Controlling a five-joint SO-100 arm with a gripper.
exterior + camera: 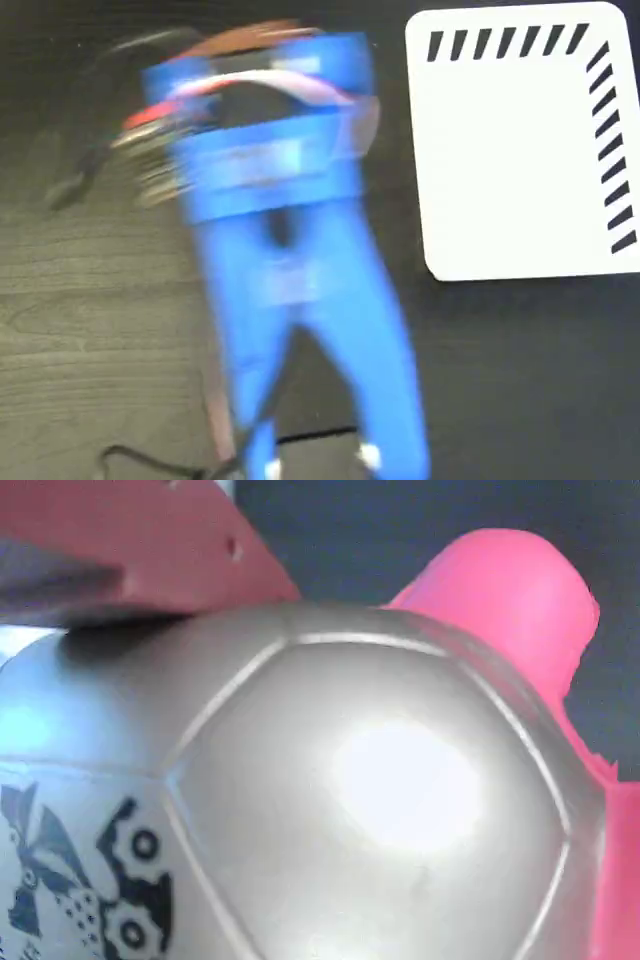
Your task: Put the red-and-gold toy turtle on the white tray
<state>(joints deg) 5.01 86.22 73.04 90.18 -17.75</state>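
The red-and-gold toy turtle (380, 780) fills the wrist view; its shiny gold shell carries a dark printed logo at lower left, and its coral-red head (500, 590) sticks out at upper right. One red finger (150, 540) lies against the top of the shell, and the other finger is hidden. In the fixed view the blue arm is smeared by motion, with the gripper (245, 70) at its far end, left of the white tray (510, 160). The arm hides the turtle in that view. The tray lies at the upper right with black slanted stripes along two edges and nothing on it.
The arm (300, 300) runs from the bottom edge up the middle of the fixed view. A wood-grain surface (90, 330) lies at the left, and dark tabletop (520, 380) spreads below the tray. A black cable (130, 462) curls at the bottom left.
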